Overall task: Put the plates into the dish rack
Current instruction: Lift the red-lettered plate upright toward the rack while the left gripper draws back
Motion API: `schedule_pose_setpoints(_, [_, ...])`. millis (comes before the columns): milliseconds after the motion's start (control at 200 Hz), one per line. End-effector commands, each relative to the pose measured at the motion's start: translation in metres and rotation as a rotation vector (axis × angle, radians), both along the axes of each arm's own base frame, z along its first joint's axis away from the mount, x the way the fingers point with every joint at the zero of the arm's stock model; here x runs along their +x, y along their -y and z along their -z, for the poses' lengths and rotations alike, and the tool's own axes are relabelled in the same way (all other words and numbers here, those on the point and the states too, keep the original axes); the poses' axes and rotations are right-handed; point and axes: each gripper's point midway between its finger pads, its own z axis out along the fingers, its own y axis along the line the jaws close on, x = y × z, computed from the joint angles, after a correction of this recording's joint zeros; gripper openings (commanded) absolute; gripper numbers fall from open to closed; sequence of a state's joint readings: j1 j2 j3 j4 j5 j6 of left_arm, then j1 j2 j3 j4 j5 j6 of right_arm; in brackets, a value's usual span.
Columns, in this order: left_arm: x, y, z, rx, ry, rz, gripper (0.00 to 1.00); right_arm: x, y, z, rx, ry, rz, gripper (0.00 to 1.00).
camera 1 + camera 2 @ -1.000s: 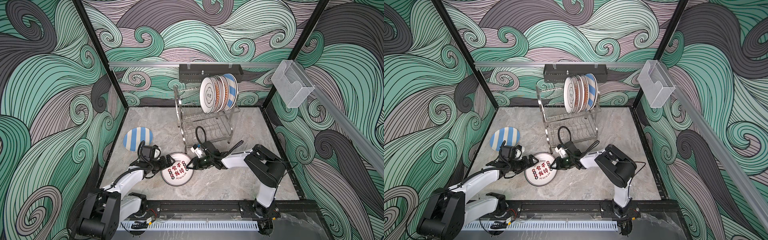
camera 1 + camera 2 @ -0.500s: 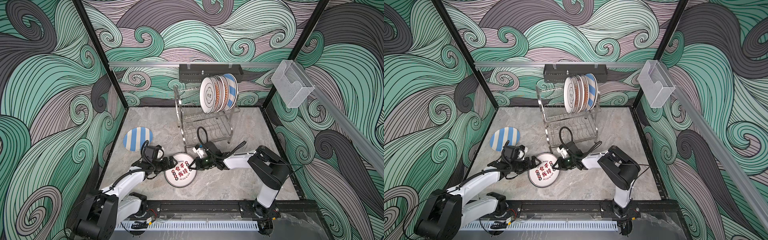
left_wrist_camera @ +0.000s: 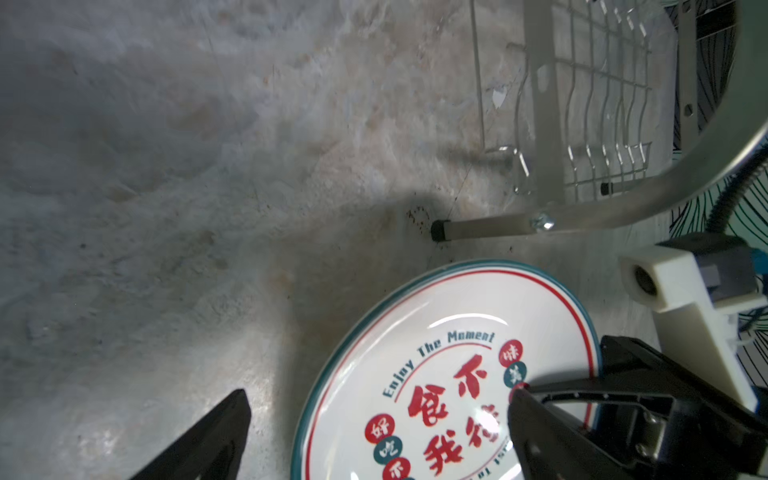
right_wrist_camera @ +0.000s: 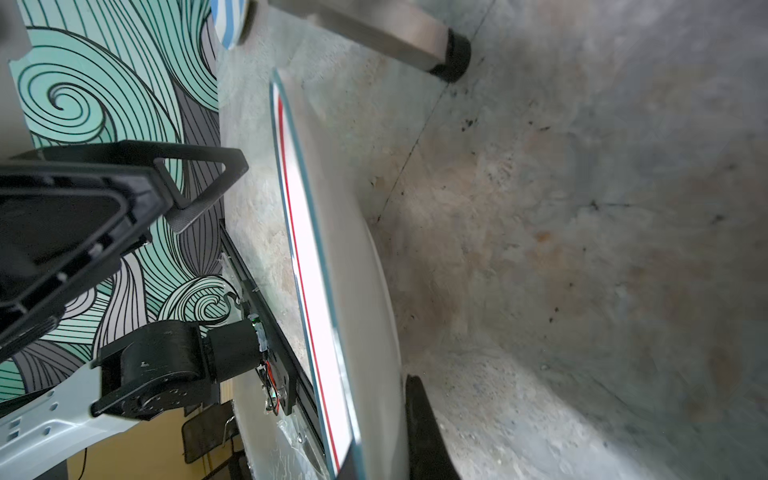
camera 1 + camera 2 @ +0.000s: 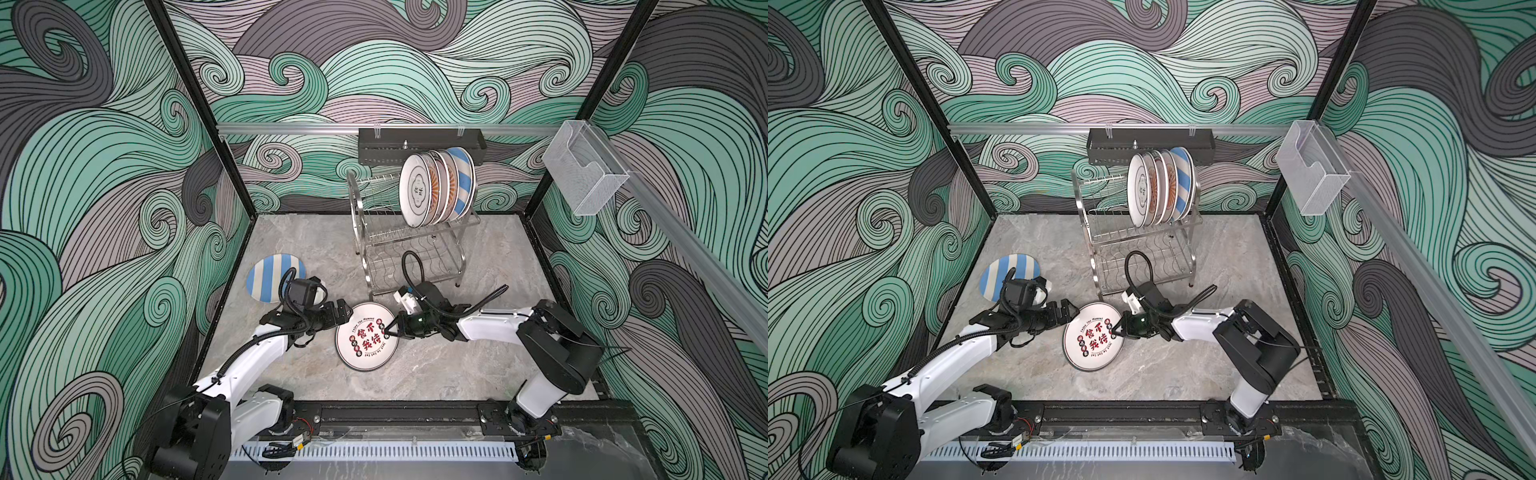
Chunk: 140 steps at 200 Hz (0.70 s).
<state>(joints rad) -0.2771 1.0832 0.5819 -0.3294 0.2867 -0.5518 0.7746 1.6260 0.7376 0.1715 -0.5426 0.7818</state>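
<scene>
Marble counter point(image 5: 478, 365), wave-pattern walls. Right fingers point(image 4: 424, 432) clamped on the rim of the white plate with red Chinese characters point(image 5: 365, 338), one finger under it and one on top. Plate tilted, gripped edge raised off the counter. Left fingers point(image 3: 208, 440) spread wide at the plate's opposite rim, gripping nothing; contact unclear. Just behind stands the dish rack point(image 5: 415, 262). Its upper tier carries a row of plates point(image 5: 436, 189) on edge: white in front, orange sunburst mid, blue-striped at back. Another blue-striped plate point(image 5: 268, 280) lies flat on the counter near the left wall.
</scene>
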Motion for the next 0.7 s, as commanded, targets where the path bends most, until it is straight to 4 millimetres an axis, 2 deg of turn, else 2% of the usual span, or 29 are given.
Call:
schedule_pose_setpoints(0, [0.015,-0.010,-0.023,0.059,0.069,-0.022,0.99,0.008,0.009,-0.036,0.009,0.105,0.014,0.01])
schedule_pose_setpoints(135, [0.029,-0.009,-0.035,0.036,0.102,-0.028,0.99,0.006,0.032,-0.067,-0.022,0.190,0.036,0.00])
schedule_pose_setpoints(255, [0.038,-0.010,-0.041,0.028,0.116,-0.023,0.99,0.002,0.065,-0.100,-0.087,0.268,0.085,0.00])
schedule_pose_setpoints(360, [0.043,-0.008,-0.045,0.015,0.131,-0.015,0.99,-0.003,0.097,-0.146,-0.155,0.367,0.141,0.00])
schedule_pose_setpoints(490, [0.047,-0.003,-0.050,-0.016,0.149,-0.002,0.99,0.002,0.127,-0.198,-0.216,0.504,0.215,0.00])
schedule_pose_setpoints(590, [0.046,0.003,-0.053,-0.052,0.141,0.016,0.99,0.015,0.137,-0.242,-0.237,0.602,0.271,0.00])
schedule_pose_setpoints(696, [0.042,0.009,-0.051,-0.075,0.122,0.049,0.99,0.032,0.134,-0.286,-0.242,0.688,0.291,0.00])
